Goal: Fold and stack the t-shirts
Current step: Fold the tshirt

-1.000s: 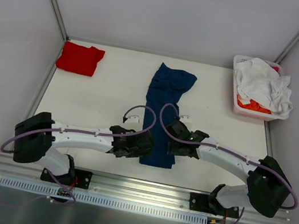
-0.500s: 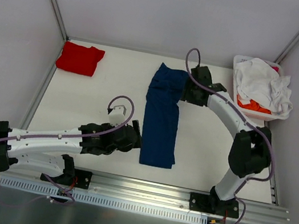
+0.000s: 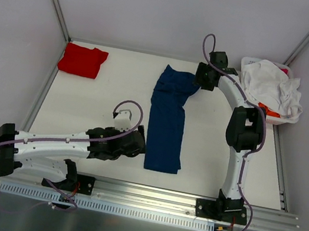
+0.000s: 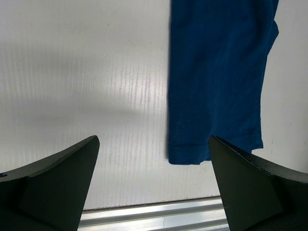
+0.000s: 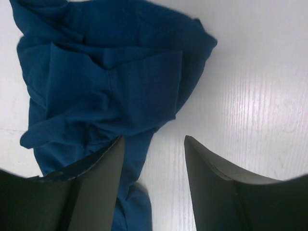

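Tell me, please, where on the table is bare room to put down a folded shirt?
Widest bare patch: between the red t-shirt and the navy t-shirt, beyond the left gripper. Another lies right of the navy t-shirt, though the right arm stands over it. Crowded: far right, by the basket and right gripper.

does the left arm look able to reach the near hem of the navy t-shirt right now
Probably yes: the left end effector is open just left of the near corner of the navy t-shirt, with only bare table between them and nothing blocking.
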Tool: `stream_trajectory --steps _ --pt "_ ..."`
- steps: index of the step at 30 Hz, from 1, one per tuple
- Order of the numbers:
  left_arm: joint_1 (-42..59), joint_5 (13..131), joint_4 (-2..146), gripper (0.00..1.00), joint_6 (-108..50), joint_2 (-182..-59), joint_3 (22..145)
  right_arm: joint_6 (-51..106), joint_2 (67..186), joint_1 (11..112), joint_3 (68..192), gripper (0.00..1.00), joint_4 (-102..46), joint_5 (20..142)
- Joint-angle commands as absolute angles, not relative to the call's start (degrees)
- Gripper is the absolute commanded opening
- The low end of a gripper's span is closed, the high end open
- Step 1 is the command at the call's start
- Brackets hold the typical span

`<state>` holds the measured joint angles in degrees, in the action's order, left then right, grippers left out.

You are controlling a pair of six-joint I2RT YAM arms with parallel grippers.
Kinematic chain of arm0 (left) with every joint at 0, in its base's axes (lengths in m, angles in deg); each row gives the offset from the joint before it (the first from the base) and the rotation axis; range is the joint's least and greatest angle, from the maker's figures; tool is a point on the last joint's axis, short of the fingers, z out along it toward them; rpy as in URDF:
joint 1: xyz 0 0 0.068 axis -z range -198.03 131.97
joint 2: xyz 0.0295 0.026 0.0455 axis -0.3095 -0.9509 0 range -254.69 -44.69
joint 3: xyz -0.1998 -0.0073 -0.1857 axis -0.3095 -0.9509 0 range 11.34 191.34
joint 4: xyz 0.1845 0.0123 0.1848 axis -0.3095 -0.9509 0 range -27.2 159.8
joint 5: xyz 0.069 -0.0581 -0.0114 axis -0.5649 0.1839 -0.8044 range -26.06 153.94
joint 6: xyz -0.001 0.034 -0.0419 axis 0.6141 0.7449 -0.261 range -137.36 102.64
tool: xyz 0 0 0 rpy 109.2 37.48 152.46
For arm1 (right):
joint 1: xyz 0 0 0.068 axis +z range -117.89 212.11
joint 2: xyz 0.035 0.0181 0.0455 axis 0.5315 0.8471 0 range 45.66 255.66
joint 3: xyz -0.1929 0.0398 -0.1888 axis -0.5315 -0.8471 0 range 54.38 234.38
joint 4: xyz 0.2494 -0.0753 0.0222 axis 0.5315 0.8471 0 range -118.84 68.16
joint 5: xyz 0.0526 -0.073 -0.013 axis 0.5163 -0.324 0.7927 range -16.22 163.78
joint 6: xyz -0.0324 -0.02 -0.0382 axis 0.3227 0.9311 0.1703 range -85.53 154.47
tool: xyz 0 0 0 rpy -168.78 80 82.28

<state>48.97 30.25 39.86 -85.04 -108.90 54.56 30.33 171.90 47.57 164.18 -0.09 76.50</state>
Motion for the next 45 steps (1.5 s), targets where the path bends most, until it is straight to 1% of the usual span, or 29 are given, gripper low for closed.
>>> stream_trajectory --steps 1,8,20,24,31,45 --pt "48.15 28.96 39.03 0.99 -84.07 -110.52 55.02 30.96 173.72 46.17 170.91 0.56 0.16 80.72" --pt "47.72 29.31 39.12 0.99 -84.07 -111.49 55.29 31.22 177.85 44.77 174.17 0.56 -0.1 82.12" --pt "47.1 29.66 39.12 0.99 -83.99 -113.07 55.72 30.25 182.95 44.41 172.24 0.54 -4.32 84.67" --pt "46.92 29.66 39.12 0.99 -83.72 -113.86 56.16 30.52 183.39 44.41 172.24 0.5 -4.67 84.59" --pt "46.92 30.45 39.12 0.99 -83.46 -115.88 57.39 31.92 182.34 44.41 171.54 0.47 -4.59 83.18" --pt "46.92 30.89 39.12 0.99 -83.46 -116.06 57.92 33.24 180.31 44.24 174.16 0.51 -1.42 81.77"
